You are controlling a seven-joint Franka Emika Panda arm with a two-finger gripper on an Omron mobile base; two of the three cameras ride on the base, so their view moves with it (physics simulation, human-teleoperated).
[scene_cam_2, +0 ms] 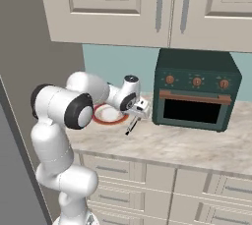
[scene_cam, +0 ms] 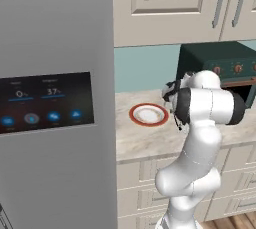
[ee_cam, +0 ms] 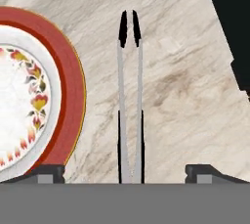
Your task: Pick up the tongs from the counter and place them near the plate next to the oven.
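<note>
- Tongs [ee_cam: 131, 100] are seen lying flat on the marbled counter [ee_cam: 185, 86], just beside the plate [ee_cam: 63, 91], at about 3 o'clock from it in the hand view; a strip of bare stone is left between plate rim and tongs, not touching
- Tongs' dark tips are pointed to 12 o'clock in the hand view, both arms close together and nearly parallel
- Gripper [ee_cam: 125, 171] is held spread wide, fingertips [ee_cam: 49, 171] well apart on either side of the tongs' near end; nothing is clamped, no finger contact with the tongs is visible
- In the right base view the tongs [scene_cam_2: 132, 126] are seen as a thin dark stick on the counter, just under the gripper [scene_cam_2: 140, 111], between the plate [scene_cam_2: 109, 115] and the oven [scene_cam_2: 196, 90]
- Oven is placed at 3 o'clock from the plate, near it, door shut
- In the left base view the plate [scene_cam: 148, 114] is seen on the counter [scene_cam: 142, 140], with the arm's elbow at 3 o'clock from it and the oven [scene_cam: 220, 63] behind
</note>
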